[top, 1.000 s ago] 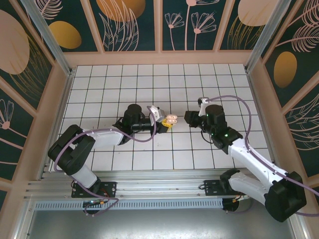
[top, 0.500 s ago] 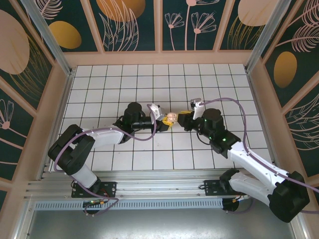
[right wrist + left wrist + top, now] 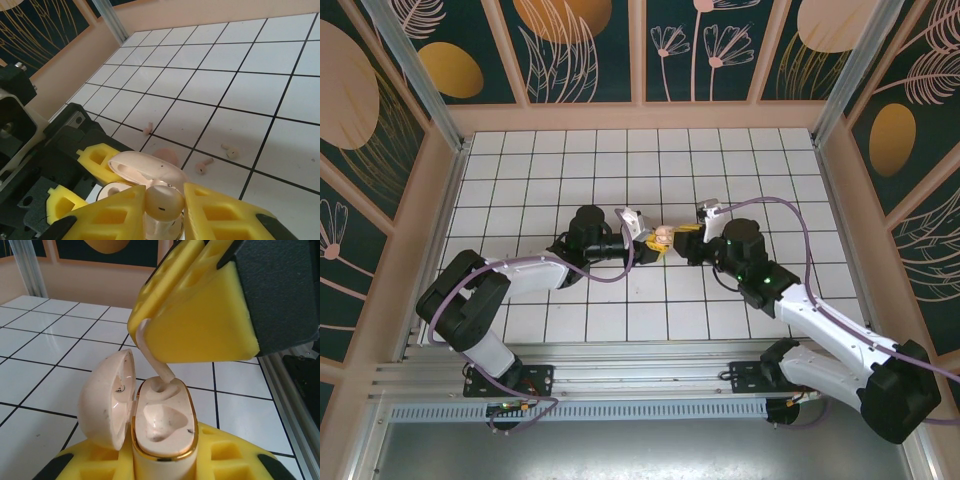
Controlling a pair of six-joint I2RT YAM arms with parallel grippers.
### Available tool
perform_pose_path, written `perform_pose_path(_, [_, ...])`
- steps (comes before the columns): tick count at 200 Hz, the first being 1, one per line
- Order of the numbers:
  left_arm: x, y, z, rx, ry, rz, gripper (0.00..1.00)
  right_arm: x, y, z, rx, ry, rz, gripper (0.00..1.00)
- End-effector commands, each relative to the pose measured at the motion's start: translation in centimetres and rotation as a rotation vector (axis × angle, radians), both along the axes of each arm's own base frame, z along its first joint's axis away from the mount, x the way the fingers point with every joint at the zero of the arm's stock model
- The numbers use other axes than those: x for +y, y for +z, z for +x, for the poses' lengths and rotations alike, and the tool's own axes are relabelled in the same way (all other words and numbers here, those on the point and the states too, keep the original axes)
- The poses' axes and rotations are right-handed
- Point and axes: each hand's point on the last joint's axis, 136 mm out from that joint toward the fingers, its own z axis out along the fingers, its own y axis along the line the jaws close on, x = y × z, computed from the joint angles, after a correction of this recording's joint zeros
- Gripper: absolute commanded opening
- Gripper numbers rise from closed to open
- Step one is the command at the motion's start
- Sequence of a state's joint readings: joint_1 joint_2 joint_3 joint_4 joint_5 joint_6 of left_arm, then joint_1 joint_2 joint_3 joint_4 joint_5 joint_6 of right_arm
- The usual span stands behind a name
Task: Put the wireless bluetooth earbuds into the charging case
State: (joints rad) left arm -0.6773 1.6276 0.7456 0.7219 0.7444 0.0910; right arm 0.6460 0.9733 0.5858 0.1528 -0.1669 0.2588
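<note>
Earbud stem-down, tip at the far socket of the charging case, lid swung aside. Right gripper pinches the bud's head, leaving the stem free to enter. The left gripper clamps the case upright mid-floor as a steady target.

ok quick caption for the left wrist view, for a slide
Right gripper holds an earbud, stem pointing into the open charging case gripped by the left gripper.
</note>
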Motion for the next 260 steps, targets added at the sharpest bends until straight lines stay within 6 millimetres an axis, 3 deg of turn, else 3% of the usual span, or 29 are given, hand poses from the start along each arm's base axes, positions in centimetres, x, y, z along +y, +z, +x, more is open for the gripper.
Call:
perform_pose_path(1, [-0.3, 2.4, -0.3, -0.041, -0.018, -0.053, 0.22, 0.6, -0.3, -0.6, -0.012, 0.040, -0.012, 0.24])
perform_pose_path(119, [0.1, 4.4, -0.6, -0.064, -0.002, -0.100, 0.22, -0.4, -1.3, -0.8, -0.028, -0.023, -0.090, 0.24])
perform_pose_path(205, [0.2, 5.3, -0.2, -0.082, 0.025, -0.112, 0.22, 0.5, -2.0, -2.4, -0.001, 0.068, -0.104, 0.24])
perform_pose_path(260, [0.2, 5.4, -0.3, -0.082, 0.020, -0.114, 0.22, 1.0, -1.6, -2.8, 0.000, 0.100, -0.080, 0.29])
